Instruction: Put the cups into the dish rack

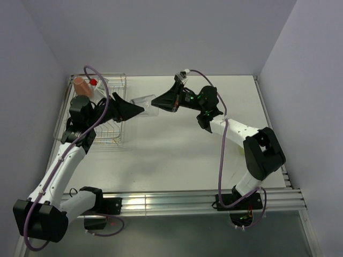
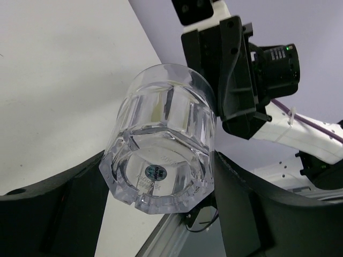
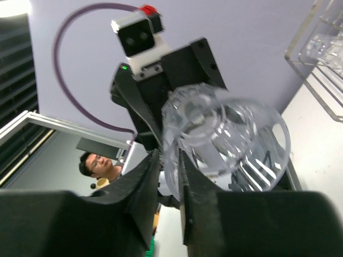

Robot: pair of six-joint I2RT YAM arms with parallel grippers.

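left gripper point(image 1: 140, 109) clasps the base of the clear tumbler point(image 2: 161, 155) on both sides, in mid-air over the tabletop point(image 1: 177, 155), just right of the dish rack point(image 1: 115, 80). right gripper point(image 3: 170, 176) sits narrow astride its rim; whether it grips, i cannot tell.

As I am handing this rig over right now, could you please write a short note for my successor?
Left gripper: closed around the base of a clear faceted glass tumbler, held in the air beside the silver wire dish rack.
Right gripper: astride that tumbler's rim; grip unclear.
Done: the terracotta-orange mug seems in the rack's far corner; another clear tumbler apparently inside too.
Left: rack the held tumbler.
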